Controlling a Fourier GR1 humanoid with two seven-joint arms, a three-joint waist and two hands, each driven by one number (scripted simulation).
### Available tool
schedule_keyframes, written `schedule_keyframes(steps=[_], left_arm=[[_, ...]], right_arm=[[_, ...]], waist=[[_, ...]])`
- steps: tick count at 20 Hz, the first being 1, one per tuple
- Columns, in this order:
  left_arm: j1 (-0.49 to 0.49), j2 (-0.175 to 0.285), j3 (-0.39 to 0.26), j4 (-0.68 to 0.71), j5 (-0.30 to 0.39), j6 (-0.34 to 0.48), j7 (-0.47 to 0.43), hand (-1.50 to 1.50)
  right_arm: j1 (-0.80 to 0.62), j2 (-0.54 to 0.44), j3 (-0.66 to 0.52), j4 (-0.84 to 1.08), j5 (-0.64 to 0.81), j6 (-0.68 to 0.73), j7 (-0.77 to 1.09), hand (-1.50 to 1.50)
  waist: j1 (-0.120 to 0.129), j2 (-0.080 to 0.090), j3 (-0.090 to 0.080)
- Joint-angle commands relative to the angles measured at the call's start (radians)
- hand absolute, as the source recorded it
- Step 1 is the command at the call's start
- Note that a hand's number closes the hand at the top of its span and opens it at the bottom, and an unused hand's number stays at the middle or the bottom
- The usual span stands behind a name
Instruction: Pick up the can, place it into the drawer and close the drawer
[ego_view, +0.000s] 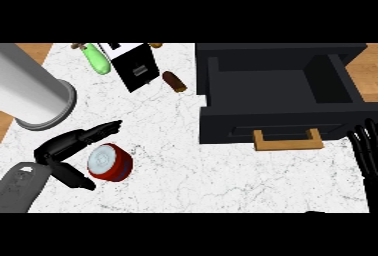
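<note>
Left hand (60, 148) is at the can (111, 161) but not closed on it. The fingers (96, 133) are stretched nearly straight just past the can's far side and the thumb (78, 180) sticks out on the near side, so the can sits in the wide gap between them. I can't tell whether either one touches it. The hand holds nothing.

The can is red with a silvery top facing up. It stands on the counter (221, 175) at front left, well apart from the drawer (236, 125).

The drawer is pulled out at the right side, black, with nothing visible in its well. Its tan handle (288, 140) faces the robot.

Right hand (365, 150) shows at the right edge just beside the drawer front, fingers up and straight — open, resting, nothing in it.

Other stuff on the counter:
- a big grey cylinder (33, 95) at the left edge, above the left hand
- a green bottle (96, 58) lying at the back
- a black box (134, 68) with a white end, just right of the bottle
- a small brown item (175, 81) between the box and the drawer — can't tell what it is
</note>
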Motion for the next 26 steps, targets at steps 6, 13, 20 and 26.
schedule_keyframes(steps=[6,13,20,26], left_arm=[[-0.067,0.006,-0.104,0.193,-0.044,-0.073,-0.266,-1.50],[-0.100,-0.005,-0.182,0.303,-0.073,-0.014,-0.376,-1.50],[-0.169,-0.061,-0.206,0.424,-0.055,0.022,-0.378,-1.50],[-0.185,-0.078,-0.245,0.430,-0.056,0.023,-0.392,-1.50]], right_arm=[[0.034,0.015,0.028,-0.057,0.009,0.004,0.024,-1.50],[-0.035,0.008,-0.007,-0.017,-0.001,-0.019,0.028,-1.50],[-0.016,-0.028,-0.040,-0.063,-0.038,0.010,0.068,-1.50],[-0.011,-0.006,-0.015,-0.060,-0.006,-0.003,0.061,-1.50]], waist=[[-0.002,-0.002,0.001],[0.003,0.001,0.000],[-0.006,0.002,0.000],[0.011,-0.003,0.002]])
